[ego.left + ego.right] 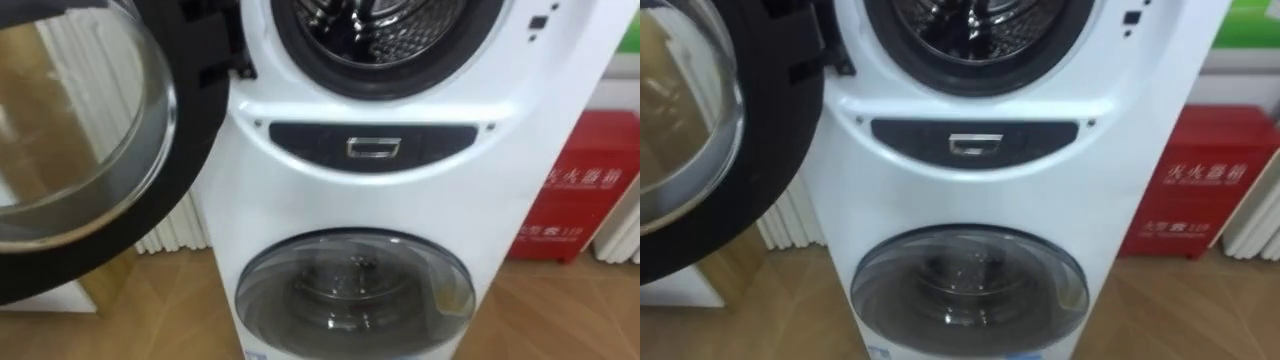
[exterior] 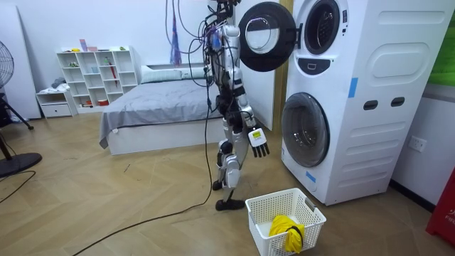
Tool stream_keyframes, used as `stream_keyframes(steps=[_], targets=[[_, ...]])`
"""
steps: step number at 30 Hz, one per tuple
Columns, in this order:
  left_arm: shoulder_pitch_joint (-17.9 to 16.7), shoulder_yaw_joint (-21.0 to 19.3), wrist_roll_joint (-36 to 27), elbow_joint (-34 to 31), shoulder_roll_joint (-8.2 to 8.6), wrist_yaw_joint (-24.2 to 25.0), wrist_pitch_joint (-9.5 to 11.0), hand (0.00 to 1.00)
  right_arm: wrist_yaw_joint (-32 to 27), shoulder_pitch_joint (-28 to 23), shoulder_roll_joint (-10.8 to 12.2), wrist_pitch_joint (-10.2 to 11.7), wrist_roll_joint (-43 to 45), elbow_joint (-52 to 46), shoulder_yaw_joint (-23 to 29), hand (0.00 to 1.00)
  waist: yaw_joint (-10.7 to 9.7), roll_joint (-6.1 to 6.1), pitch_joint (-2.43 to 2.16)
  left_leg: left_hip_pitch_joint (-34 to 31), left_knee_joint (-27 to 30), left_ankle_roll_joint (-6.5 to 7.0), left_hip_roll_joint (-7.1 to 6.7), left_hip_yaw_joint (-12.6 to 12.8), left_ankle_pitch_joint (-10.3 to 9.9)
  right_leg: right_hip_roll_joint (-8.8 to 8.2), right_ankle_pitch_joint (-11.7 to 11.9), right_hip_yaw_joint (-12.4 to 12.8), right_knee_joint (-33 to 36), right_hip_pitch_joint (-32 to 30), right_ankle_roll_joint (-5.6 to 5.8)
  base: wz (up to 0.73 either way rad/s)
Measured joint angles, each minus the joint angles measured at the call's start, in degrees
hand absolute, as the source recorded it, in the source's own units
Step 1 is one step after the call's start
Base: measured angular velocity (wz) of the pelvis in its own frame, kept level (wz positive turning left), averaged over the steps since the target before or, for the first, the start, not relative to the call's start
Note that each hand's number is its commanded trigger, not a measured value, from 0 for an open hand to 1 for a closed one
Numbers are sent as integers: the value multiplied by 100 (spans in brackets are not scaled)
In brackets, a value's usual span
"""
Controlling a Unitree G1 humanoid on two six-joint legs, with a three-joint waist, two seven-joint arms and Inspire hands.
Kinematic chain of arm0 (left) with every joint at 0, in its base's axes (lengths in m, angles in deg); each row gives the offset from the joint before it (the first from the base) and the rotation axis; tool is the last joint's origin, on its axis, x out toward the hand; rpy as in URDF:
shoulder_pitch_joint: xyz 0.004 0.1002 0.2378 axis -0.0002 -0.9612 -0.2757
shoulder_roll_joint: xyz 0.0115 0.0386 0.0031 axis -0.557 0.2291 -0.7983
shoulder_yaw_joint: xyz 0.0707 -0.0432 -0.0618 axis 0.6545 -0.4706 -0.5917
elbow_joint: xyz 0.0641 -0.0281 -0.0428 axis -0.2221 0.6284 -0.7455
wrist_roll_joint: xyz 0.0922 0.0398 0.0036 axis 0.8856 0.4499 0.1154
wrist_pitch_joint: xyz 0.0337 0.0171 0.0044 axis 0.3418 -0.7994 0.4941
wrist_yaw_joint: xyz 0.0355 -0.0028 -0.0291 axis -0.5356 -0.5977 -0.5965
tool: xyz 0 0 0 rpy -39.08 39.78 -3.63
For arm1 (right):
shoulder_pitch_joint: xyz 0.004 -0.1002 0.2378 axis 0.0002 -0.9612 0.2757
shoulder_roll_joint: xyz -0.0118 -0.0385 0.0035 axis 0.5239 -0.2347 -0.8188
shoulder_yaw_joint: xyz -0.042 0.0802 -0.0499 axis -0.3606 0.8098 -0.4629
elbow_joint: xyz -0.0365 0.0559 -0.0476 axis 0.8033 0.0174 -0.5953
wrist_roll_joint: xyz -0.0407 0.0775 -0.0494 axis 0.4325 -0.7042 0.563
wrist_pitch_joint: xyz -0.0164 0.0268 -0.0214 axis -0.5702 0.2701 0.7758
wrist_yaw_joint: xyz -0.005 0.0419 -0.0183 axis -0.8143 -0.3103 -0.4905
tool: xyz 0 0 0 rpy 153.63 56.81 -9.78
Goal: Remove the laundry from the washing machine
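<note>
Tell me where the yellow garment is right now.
Room view, bottom: the yellow garment lies in the white basket on the floor, in front of the washing machine.

White stacked washer (image 1: 300, 190): upper door (image 1: 90, 140) swung fully open to the left, steel drum (image 1: 385, 25) exposed; lower door (image 1: 355, 295) shut. Yellow garment (image 2: 286, 231) lies crumpled in basket (image 2: 264, 208) near the washer.

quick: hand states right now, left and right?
Left hand: cannot be told.
Right hand: open, fingers hanging down, holding nothing.
</note>
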Motion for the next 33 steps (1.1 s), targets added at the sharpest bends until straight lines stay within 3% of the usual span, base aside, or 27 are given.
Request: stream_keyframes(steps=[2,8,13,21,23,26,28,29,31,33], targets=[[2,-1,11,-4,18,-5,0,0,-2,-2,11,1,53,0,1,0,3,-1,-28,-56,16,-19,15,-129,8,52,25,1,-80,-3,-38,3],[-108,-4,1,9,89,1,2,0,1,60,-5,11,122,-35,10,0,35,-23,-3,-80,40,-54,12,-404,-7,96,22,-1,-91,33,-49,2],[-44,-15,-230,150,69,68,28,0,-1,147,-11,27,421,-182,33,0,-4,9,38,-89,-2,-57,-28,-495,-10,71,21,-94,-190,91,-45,8],[91,-124,-570,369,40,174,1,0,-39,168,-11,72,465,-221,60,0,8,31,36,-77,-61,-55,-64,-528,-9,52,28,-136,-262,124,-27,2],[101,-165,-732,395,40,179,-11,0,-72,163,-12,71,462,-215,68,0,32,64,53,-16,-64,-55,-63,-524,-9,54,28,-111,-266,174,-27,-6],[159,-603,-1303,479,5,180,-7,0,-59,166,-30,106,521,-214,335,0,38,154,54,125,-97,-55,-62,-521,-9,60,28,1,-272,257,-27,-18],[243,-1091,-1994,427,-65,151,-14,0,-64,-13,-89,131,732,-427,664,0,17,264,16,258,-163,-56,-67,-521,-9,61,28,34,-273,341,-26,-7],[290,-1211,-2211,423,-98,127,-14,0,-66,-67,-104,137,769,-511,741,0,17,291,21,292,-180,-56,-67,-522,-9,62,28,32,-273,367,-26,-3],[450,-1579,-2751,263,-254,31,-38,0,-68,-206,-119,135,913,-755,966,0,20,332,25,327,-189,-56,-65,-511,-9,63,28,53,-271,393,-26,0],[733,-1797,-3338,58,-529,-68,-12,0,-52,-211,-134,136,1224,-849,1207,0,19,351,23,319,-182,-55,-60,-505,-8,73,28,125,-246,365,-26,-6]])
